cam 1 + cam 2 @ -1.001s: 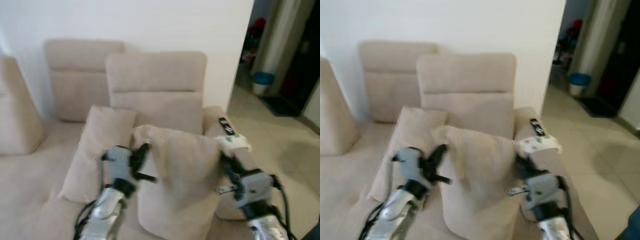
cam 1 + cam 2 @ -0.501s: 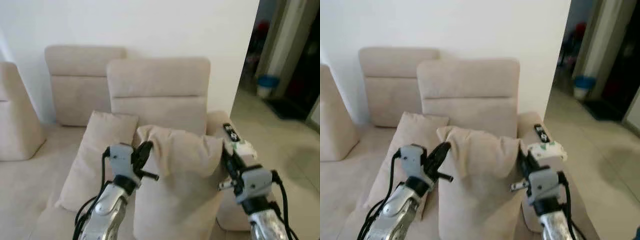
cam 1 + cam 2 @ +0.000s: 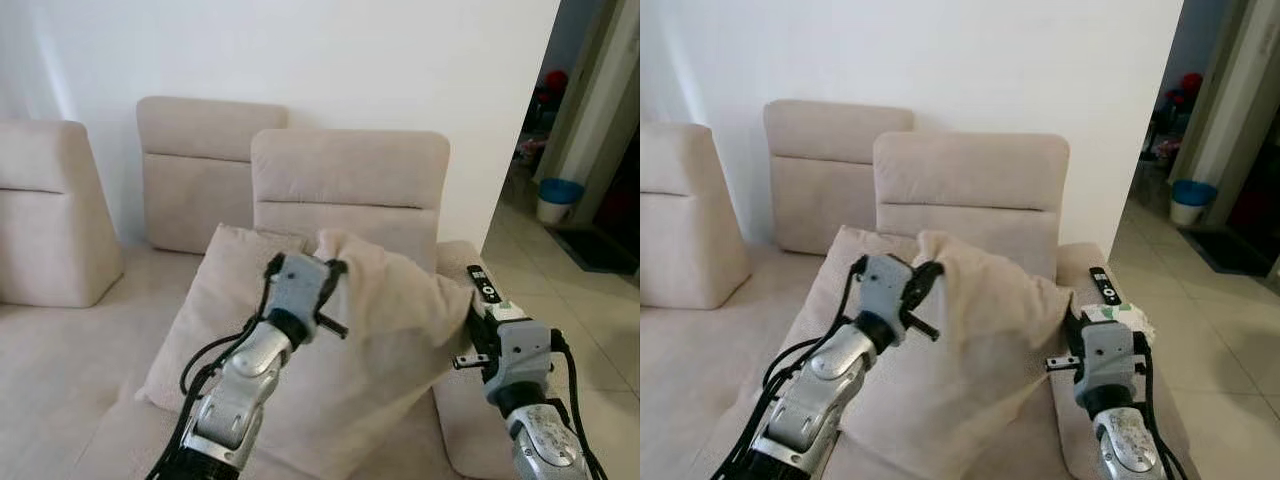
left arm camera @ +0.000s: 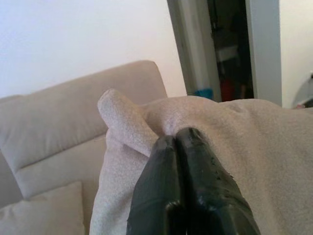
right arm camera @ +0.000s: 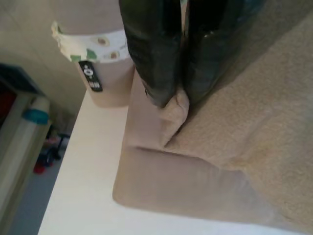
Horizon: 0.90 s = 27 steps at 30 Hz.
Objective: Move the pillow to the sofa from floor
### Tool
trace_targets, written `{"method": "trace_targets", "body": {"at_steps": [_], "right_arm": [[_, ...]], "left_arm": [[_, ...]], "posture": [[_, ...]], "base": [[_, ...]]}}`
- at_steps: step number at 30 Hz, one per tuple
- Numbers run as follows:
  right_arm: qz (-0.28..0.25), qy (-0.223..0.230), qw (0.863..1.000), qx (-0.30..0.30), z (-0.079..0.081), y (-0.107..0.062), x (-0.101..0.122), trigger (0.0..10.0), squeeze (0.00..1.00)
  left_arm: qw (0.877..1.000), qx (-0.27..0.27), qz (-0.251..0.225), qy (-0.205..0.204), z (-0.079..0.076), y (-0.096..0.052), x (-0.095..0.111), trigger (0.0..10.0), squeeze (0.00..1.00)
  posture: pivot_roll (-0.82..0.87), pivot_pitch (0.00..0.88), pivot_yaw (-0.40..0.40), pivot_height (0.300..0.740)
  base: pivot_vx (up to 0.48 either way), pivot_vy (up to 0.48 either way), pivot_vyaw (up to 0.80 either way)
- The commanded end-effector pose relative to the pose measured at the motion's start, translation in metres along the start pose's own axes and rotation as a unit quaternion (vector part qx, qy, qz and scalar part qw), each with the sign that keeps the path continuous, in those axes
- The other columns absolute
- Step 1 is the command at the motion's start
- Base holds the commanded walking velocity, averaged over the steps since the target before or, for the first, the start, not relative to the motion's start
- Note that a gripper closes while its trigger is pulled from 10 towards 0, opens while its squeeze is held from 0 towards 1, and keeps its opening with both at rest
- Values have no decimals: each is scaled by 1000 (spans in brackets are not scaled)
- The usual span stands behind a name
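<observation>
The beige sofa (image 3: 350,190) spans the scene against the white wall. The pillow (image 3: 385,340) hangs above its seat, held at 2 corners, a second cushion (image 3: 215,310) just behind to the left. The left gripper (image 4: 180,139) is clamped on the pillow's left corner, the right gripper (image 5: 177,100) on its right corner. A remote (image 3: 483,284) lies on the right armrest.

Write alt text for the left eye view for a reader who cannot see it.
Both grippers hold a beige pillow up over a beige sofa: the left gripper pinches its top corner, the right gripper its side. A second pillow leans behind; a remote lies on the armrest.
</observation>
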State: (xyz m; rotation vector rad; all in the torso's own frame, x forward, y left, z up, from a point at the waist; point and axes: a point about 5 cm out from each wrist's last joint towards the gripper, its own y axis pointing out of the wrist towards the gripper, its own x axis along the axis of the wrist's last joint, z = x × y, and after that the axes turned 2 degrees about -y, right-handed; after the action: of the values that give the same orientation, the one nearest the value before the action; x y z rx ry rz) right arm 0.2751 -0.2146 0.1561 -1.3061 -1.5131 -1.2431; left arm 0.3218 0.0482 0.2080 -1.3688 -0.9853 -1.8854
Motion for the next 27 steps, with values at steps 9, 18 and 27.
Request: {"method": "trace_targets", "body": {"at_steps": [9, 18, 27], "right_arm": [[22, 23, 999, -27, -12, 5, 2, 10000, 0], [62, -2, 997, -55, -32, 20, 0, 10000, 0], [79, -29, 987, -136, -51, 36, 2, 10000, 0]], "left_arm": [[995, -64, 66, 46, -5, 16, 6, 10000, 0], [985, -86, 115, 99, -8, 32, -4, 10000, 0], [984, -35, 110, 134, -2, 45, -1, 10000, 0]], "posture": [[-53, 19, 52, 728], [-55, 16, 57, 728], [-79, 20, 62, 728]], "base": [[0, 0, 0], [0, 0, 0], [0, 0, 0]]}}
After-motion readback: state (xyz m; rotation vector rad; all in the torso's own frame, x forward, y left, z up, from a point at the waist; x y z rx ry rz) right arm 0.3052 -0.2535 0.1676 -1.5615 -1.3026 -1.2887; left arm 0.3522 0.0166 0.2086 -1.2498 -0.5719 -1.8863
